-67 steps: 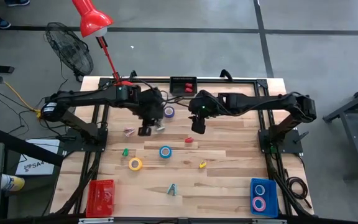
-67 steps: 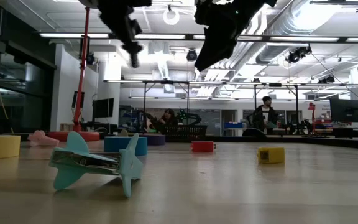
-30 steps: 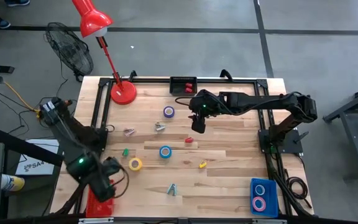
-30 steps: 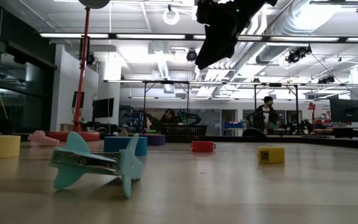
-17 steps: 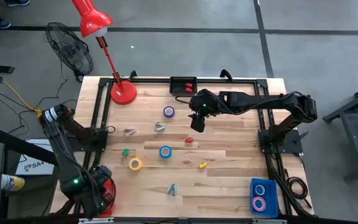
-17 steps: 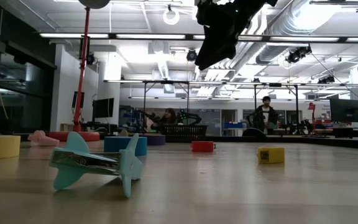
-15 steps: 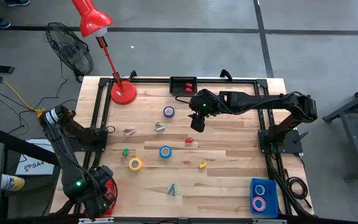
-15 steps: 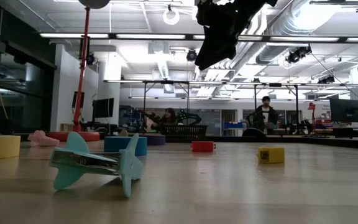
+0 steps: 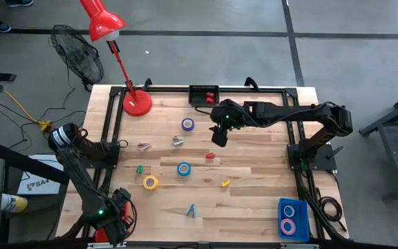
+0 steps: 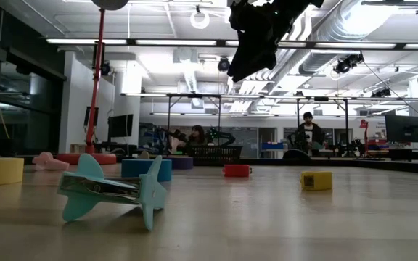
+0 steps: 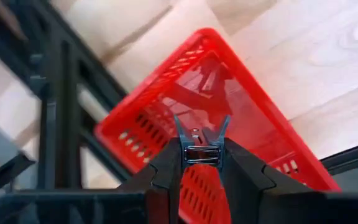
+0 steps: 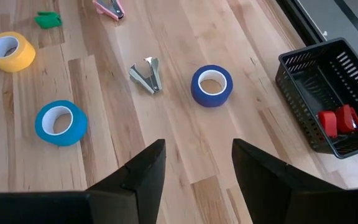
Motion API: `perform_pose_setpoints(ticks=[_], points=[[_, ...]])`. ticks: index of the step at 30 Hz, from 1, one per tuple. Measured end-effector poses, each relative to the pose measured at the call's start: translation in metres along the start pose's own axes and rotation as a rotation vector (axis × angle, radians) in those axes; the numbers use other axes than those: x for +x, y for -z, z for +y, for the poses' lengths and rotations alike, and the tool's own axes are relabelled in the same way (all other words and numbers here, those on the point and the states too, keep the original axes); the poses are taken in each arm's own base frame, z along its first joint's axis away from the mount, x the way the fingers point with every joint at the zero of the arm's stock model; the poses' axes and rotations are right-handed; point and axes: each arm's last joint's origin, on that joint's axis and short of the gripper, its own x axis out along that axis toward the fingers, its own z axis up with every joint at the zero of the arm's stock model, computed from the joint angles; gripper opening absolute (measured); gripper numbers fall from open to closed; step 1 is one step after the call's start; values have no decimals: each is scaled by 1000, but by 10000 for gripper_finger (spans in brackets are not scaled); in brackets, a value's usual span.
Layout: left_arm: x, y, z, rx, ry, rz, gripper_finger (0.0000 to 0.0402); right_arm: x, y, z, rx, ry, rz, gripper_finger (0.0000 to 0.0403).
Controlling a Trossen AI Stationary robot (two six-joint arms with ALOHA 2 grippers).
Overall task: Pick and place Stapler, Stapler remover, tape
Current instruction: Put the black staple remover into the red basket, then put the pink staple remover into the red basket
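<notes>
Left gripper (image 11: pixel 201 163), above the red basket (image 11: pixel 166 124) at the table's near left corner, fingers pinched narrow on a pale-blue staple remover (image 11: pixel 201 149); released off-centre, it could, I judge, catch the basket rim and fall outside. Right gripper (image 12: pixel 194 163), jaws spread and empty, hovers well above the blue tape roll (image 12: pixel 211 85) and a silver staple remover (image 12: pixel 146 74), apparently unengaged.

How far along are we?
Done: two tape rolls lie in the blue bin. In hand: the left pincer, shut on a staple remover, is above the red basket. Left: yellow tape, blue tape, purple tape, teal remover on the table. Right pincer waits open.
</notes>
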Motion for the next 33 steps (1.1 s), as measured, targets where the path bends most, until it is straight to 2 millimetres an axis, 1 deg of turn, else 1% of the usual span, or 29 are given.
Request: perform_pose_setpoints(ticks=[8,14,18,27,30,33], points=[[29,-4,-1,8,41,66,94,0,1,0,-1,1,8,177],[31,-4,-1,8,47,62,114,0,1,0,0,2,8,177],[24,-4,3,5,52,93,147,0,1,0,-1,2,9,176],[-8,-9,29,21,110,101,259,0,1,0,-3,2,9,177],[-16,-10,35,34,133,118,279,0,1,0,-4,2,9,177],[-19,-10,37,44,144,121,284,0,1,0,-4,2,9,177]])
